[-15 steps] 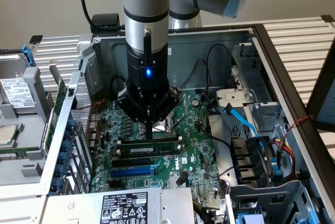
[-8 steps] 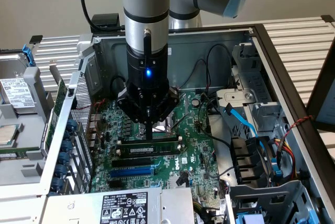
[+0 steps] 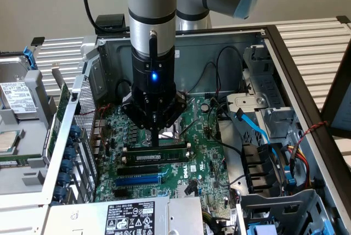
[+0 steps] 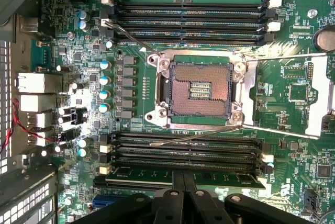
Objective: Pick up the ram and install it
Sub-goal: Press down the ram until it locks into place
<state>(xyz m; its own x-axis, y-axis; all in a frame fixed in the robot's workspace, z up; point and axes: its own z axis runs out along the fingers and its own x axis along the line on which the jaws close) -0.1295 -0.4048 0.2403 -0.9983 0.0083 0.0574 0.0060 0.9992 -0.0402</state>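
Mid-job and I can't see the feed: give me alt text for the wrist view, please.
The shut pincer presses down on the ram, a green stick lying in a black slot of the motherboard. Beyond it are empty black memory slots, then the open CPU socket and another bank of slots.

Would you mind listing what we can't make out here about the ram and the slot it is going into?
- Exterior view: the gripper ends at the top edge of the ram, but how it meets the stick is unclear.
- Exterior view: the slot's end clips are too small to tell latched from open.
- Wrist view: the gripper hides the ram's centre, so full seating is unclear.
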